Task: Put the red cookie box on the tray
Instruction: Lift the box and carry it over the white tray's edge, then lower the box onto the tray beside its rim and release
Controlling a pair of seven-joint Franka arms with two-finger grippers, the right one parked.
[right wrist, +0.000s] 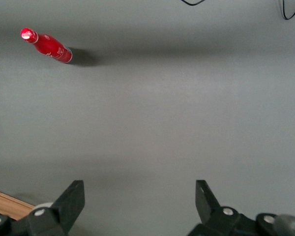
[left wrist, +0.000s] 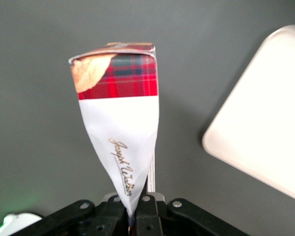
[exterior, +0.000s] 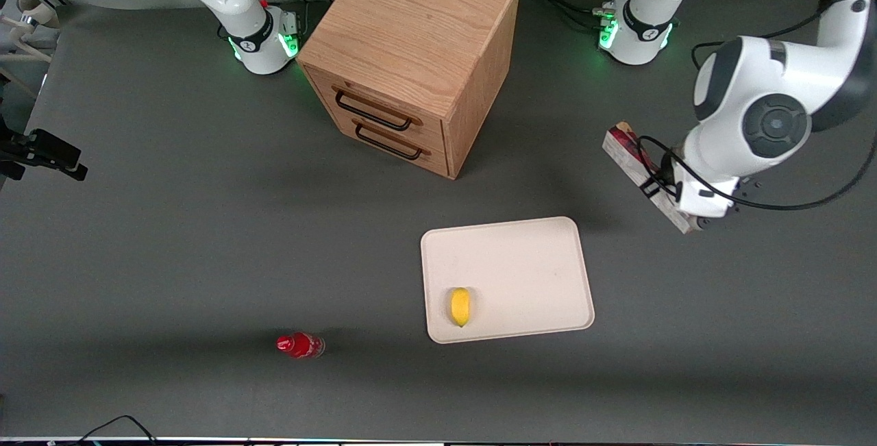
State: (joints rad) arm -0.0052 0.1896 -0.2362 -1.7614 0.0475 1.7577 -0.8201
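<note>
The red cookie box, a long narrow red tartan and white carton, is held in my left gripper, lifted above the table toward the working arm's end, beside the tray. In the left wrist view the box stands out from between the shut fingers, which pinch it near its middle. The cream-white tray lies flat on the grey table, nearer the front camera than the cabinet; one rounded corner shows in the wrist view.
A yellow lemon-like fruit lies on the tray near its front corner. A wooden two-drawer cabinet stands farther from the camera. A small red bottle lies toward the parked arm's end, also in the right wrist view.
</note>
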